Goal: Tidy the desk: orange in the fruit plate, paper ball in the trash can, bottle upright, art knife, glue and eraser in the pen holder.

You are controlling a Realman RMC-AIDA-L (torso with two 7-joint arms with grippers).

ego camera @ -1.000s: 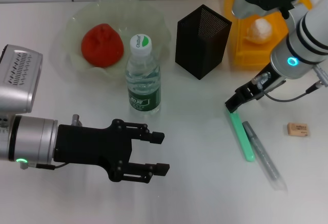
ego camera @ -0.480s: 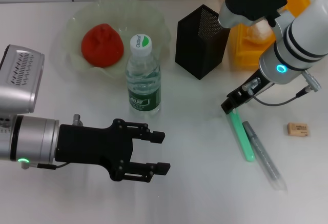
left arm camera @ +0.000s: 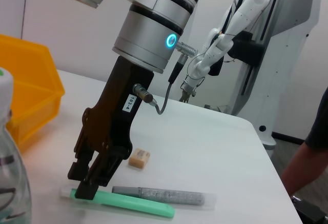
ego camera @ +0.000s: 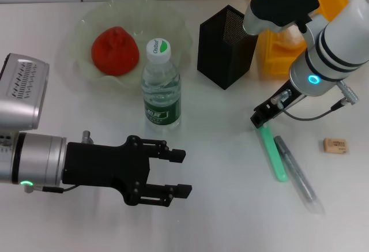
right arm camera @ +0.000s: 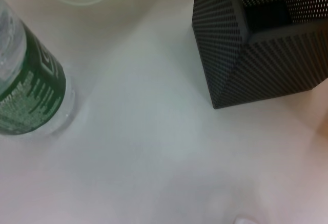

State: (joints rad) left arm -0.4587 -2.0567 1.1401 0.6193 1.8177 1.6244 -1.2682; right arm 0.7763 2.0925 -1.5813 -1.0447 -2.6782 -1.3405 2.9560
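The orange (ego camera: 115, 50) lies in the fruit plate (ego camera: 81, 24). In front of the plate the bottle (ego camera: 161, 85) stands upright, and the black mesh pen holder (ego camera: 228, 45) is to its right. My right gripper (ego camera: 260, 117) is low over the far end of the green art knife (ego camera: 272, 151), open with its jaws only narrowly apart; the left wrist view shows this gripper (left arm camera: 84, 183) touching the knife (left arm camera: 128, 204). The grey glue stick (ego camera: 295, 171) lies beside the knife and the eraser (ego camera: 335, 145) farther right. My left gripper (ego camera: 176, 173) is open and holds nothing. The paper ball is hidden.
The yellow trash can (ego camera: 271, 53) stands behind the right arm, mostly covered by it. The right wrist view shows the bottle (right arm camera: 31, 90) and the pen holder (right arm camera: 261, 39) close by. Bare white table lies between my two grippers.
My right arm moved slightly down over the art knife's far end, and its gripper closed partway. The paper ball is now covered by the arm. My left arm stayed put.
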